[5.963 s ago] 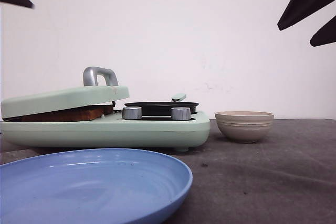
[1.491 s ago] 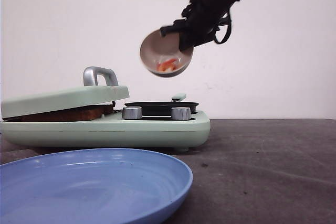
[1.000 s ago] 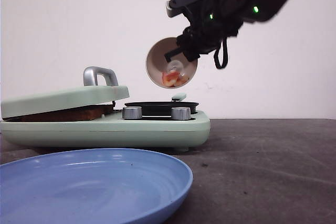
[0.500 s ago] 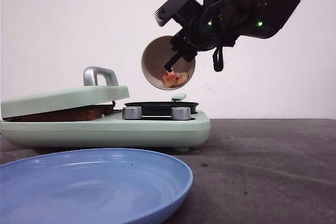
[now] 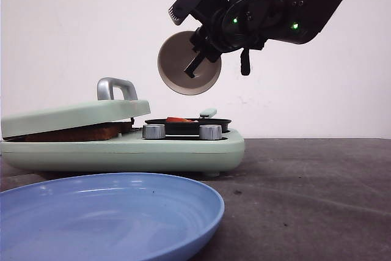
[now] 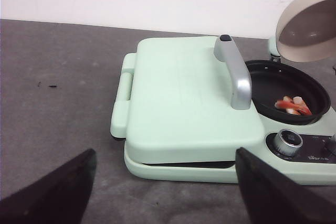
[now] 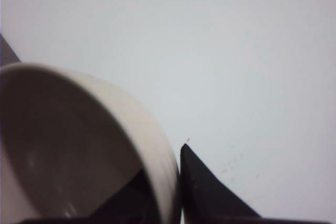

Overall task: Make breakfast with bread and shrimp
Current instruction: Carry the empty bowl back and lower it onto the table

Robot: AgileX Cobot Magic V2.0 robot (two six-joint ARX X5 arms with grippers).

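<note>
A brown-crusted slice of bread (image 5: 79, 132) shows under the shut lid (image 6: 184, 103) of the mint green breakfast maker (image 5: 122, 151). Orange shrimp (image 6: 291, 106) lie in its black round pan (image 6: 310, 90); from the front only their top (image 5: 178, 119) peeks over the pan's rim. My right gripper (image 5: 197, 62) is shut on the rim of a beige bowl (image 5: 183, 64), tipped on its side above the pan with nothing visible inside (image 7: 79, 145). My left gripper (image 6: 164, 153) is open, held above the table short of the maker's front.
A large blue plate (image 5: 110, 212) lies nearest the camera at the front left. Two metal knobs (image 5: 153, 131) sit on the maker beside the pan, and a metal handle (image 6: 233, 72) rises from the lid. Dark table (image 5: 317, 200) stretches to the right.
The right arm lifted the bowl from the table on the right and tipped it over the pan. The shrimp have dropped from the bowl into the pan.
</note>
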